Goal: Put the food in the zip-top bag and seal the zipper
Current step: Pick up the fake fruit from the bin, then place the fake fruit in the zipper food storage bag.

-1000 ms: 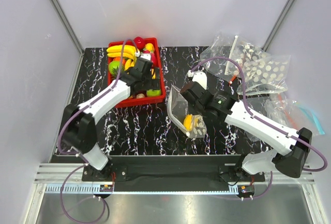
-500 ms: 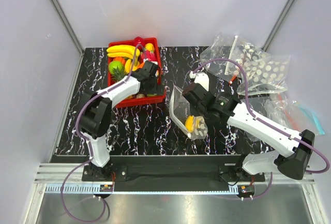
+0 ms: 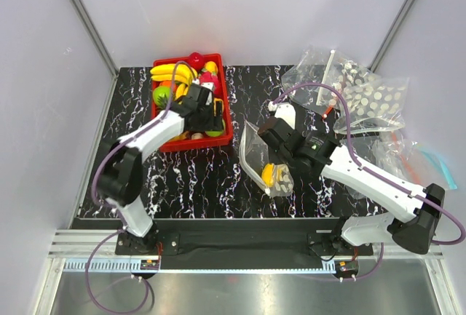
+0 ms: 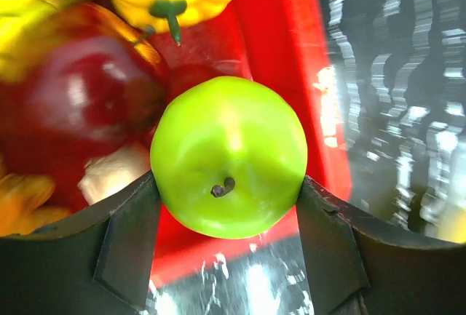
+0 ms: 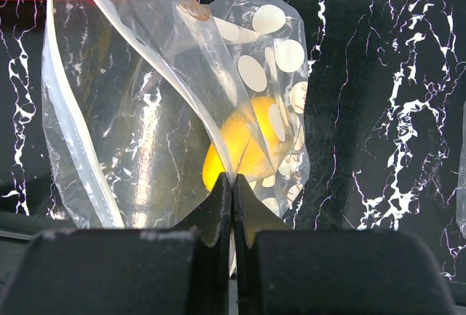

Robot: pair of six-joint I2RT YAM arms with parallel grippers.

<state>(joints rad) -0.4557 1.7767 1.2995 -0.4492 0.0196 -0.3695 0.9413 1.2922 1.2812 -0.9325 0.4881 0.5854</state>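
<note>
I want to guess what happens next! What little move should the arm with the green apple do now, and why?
Probably lift the green apple straight up out of the red tray. The left pincer grips it on both sides, and the right pincer pinches the dotted zip-top bag holding one yellow fruit.

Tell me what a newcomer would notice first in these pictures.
The glossy green apple fills the left wrist view, clasped by the left gripper over the red tray of fruit. At mid-table the right gripper pinches the dotted zip-top bag, with a small yellow fruit already inside.
</note>
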